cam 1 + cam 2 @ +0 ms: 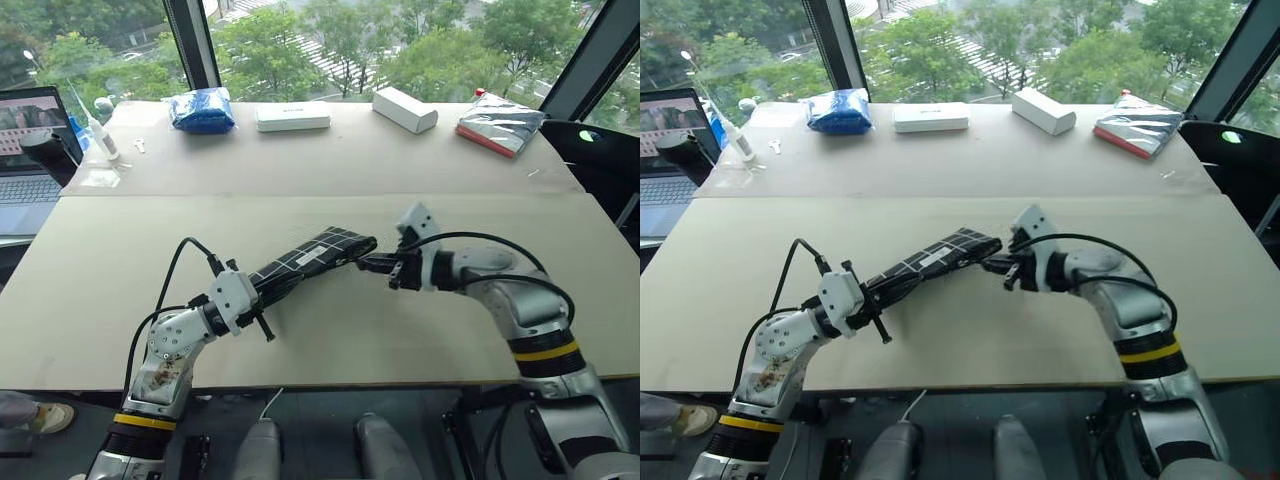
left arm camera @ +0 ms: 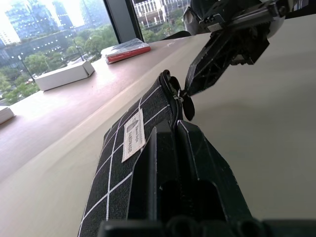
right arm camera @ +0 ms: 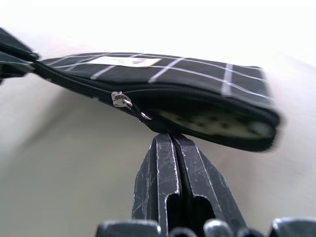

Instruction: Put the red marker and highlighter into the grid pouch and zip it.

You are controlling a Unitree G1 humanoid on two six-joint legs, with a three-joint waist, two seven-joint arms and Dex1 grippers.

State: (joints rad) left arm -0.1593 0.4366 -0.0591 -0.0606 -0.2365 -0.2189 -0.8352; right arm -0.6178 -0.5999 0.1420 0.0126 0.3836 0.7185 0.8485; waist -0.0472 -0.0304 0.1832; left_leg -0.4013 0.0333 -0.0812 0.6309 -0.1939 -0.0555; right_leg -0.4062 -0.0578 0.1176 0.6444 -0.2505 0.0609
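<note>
**Two grippers stretch a grid pouch above the table**

At far left, a laptop (image 1: pixel 30 150) sits open by the window, beside a crumpled blue cloth bundle (image 1: pixel 202 110) and two white boxes (image 1: pixel 292 117) on the matte beige table (image 1: pixel 120 260). The left gripper (image 1: pixel 262 290), its black fingers pressed together, clamps one end of the grid pouch (image 1: pixel 315 252), a flat black fabric case crossed by white lines, with a small white label. The pouch hangs slanted in the air between both arms. The right gripper (image 3: pixel 170 136), jaws pinched tight, grips the black zipper pull (image 3: pixel 148 118) partway along the seam; past it the mouth gapes, showing pale lining. A shiny silver and red packet (image 1: pixel 498 125) lies at the far right.
</note>
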